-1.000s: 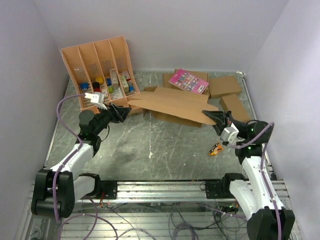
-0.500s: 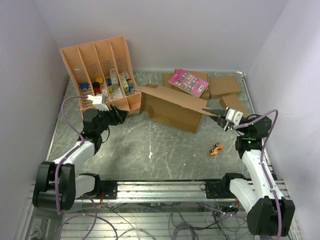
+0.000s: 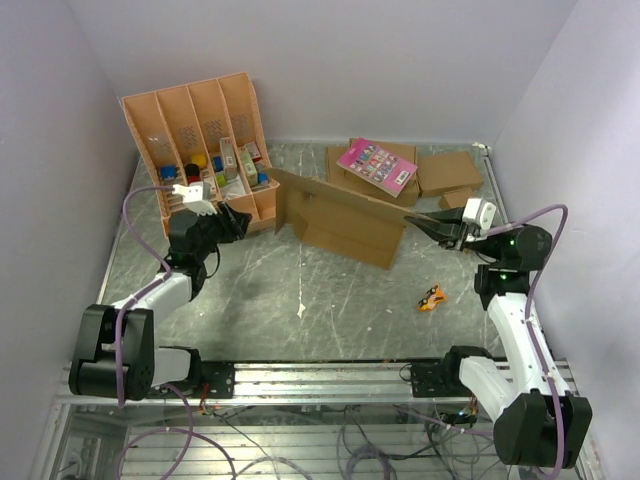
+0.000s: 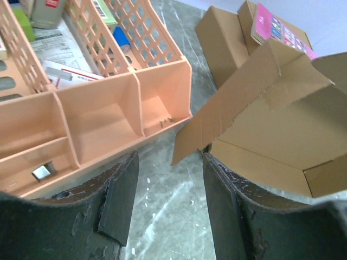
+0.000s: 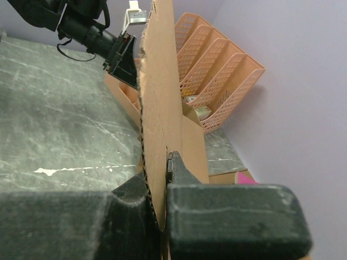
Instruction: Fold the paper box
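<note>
Since 1 s ago: paper box (image 3: 345,215) went from lying spread out flat to tipped up on its long edge. R wrist turned w/ it, gripper staying about in place. The left gripper (image 3: 238,222) backed off toward the orange tray (image 3: 185,92), jaws a bit narrower than before. Now: box stands mid-back of the table (image 3: 300,310), just in front of the small ready-made boxes (image 3: 450,172) and pink card (image 3: 377,163). The right gripper (image 3: 437,228) is pressed tight on the box's right-hand flap, and its wrist cam shows the cardboard sandwiched betw. the fingers. Left jaws are spread w/ nothing in them. Left wrist cam has the left flap's corner just ahead of the fingertips, not touching afaict. Step, imo: erecting the blank, one side held up, other side not yet caught. Next needs L to come in on that loose left flap, close on it and fold it inward while R holds the panel upright. Approach angle matters: flap looks floppy and sits near the tray wall. Small yellow-orange bit (image 3: 432,297) on the table is well apart from the box.
</note>
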Motion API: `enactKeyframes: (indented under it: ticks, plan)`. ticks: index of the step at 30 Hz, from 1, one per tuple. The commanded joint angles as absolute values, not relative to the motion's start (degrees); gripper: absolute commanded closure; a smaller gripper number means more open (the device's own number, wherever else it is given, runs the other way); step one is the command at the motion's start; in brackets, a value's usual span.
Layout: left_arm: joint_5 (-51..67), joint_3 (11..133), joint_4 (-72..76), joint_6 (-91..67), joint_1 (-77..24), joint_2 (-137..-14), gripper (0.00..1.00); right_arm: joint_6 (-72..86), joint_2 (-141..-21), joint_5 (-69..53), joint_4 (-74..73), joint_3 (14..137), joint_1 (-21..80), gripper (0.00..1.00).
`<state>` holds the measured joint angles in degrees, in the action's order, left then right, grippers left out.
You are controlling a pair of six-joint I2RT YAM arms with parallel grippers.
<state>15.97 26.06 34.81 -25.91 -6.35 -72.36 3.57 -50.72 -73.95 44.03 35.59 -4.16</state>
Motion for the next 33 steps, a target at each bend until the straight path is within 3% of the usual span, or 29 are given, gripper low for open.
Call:
enactKeyframes:
  ticks: [1, 5, 11, 18, 33]
  plan:
    - [9.68, 29.01, 35.22, -24.08, -5.62, -73.42, 0.43, 5.96, -50.83, -75.22, 38.19, 38.03, -4.53, 1.00]
    - [10.85, 30.72, 38.18, -22.88, -4.78, -76.55, 0.47, 6.38, -51.59, -75.20, 35.08, 39.48, -4.73, 1.00]
    - [23.96, 35.06, 48.29, -14.86, -4.66, -86.29, 0.46, 7.95, -54.76, -75.97, 33.88, 41.91, -5.50, 1.00]
    - [29.43, 39.48, 60.03, -16.90, -5.02, -95.82, 0.47, 9.54, -56.45, -77.84, 35.91, 42.57, -5.91, 1.00]
    - [25.78, 57.23, 52.77, -17.32, -10.14, -110.52, 0.48, 9.15, -56.13, -79.33, 35.08, 42.31, -5.89, 1.00]
